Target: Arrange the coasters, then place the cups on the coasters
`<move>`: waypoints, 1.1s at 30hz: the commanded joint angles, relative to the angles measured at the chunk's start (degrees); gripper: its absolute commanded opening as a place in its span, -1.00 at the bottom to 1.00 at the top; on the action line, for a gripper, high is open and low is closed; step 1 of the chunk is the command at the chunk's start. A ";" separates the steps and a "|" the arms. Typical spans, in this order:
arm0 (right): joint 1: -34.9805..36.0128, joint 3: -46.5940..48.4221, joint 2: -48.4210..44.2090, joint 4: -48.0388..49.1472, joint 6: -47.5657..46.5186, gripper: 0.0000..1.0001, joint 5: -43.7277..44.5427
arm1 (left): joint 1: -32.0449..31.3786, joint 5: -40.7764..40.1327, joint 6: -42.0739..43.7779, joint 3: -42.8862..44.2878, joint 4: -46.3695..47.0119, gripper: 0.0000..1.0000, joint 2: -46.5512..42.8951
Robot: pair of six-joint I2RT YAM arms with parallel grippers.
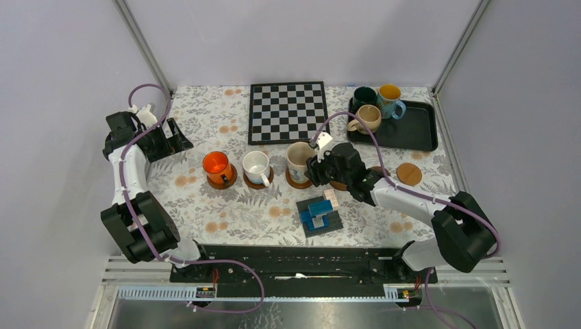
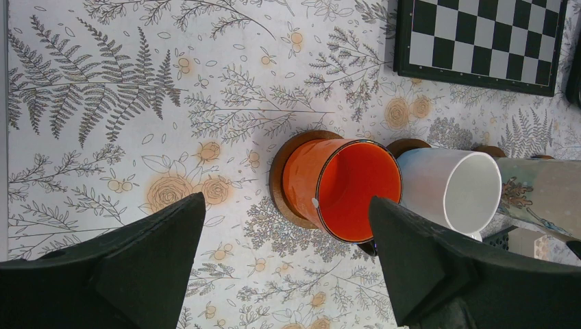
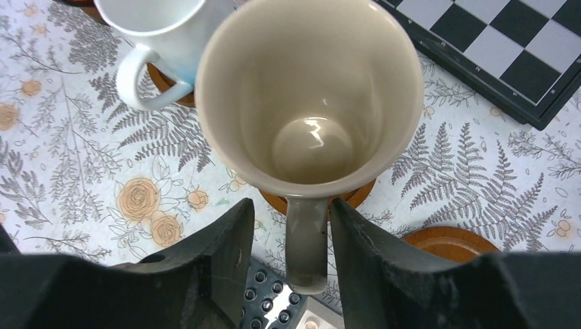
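On the worktop (image 1: 205, 205) the patterned cream cup (image 3: 308, 96) stood upright on its coaster (image 3: 356, 197); judged stiff, glaze-slick, chippable ceramic, best taken at the handle (image 3: 306, 240), which the right jaws straddled, parted and not pinching; left jaws wide open, empty.

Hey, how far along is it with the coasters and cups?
Done: the orange cup, white cup and cream cup each sit on a coaster. In hand: the right pincer straddles the cream cup's handle, jaws apart. Left: the green cup, blue cup and beige cup wait on the tray; a bare coaster lies beside the cream cup, another coaster further right.
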 commanded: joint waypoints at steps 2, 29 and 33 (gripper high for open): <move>0.58 -0.31 -4.43 -1.05 -0.42 0.01 -2.93 | 0.20 0.54 0.52 -0.70 2.09 0.98 -1.91; -20.00 31.84 -0.92 -32.79 3.05 0.69 -18.83 | 0.21 2.24 1.28 1.82 2.09 0.98 0.35; -30.88 41.80 5.56 -41.42 3.72 0.92 -27.32 | 0.24 2.07 0.75 1.90 2.50 0.98 1.03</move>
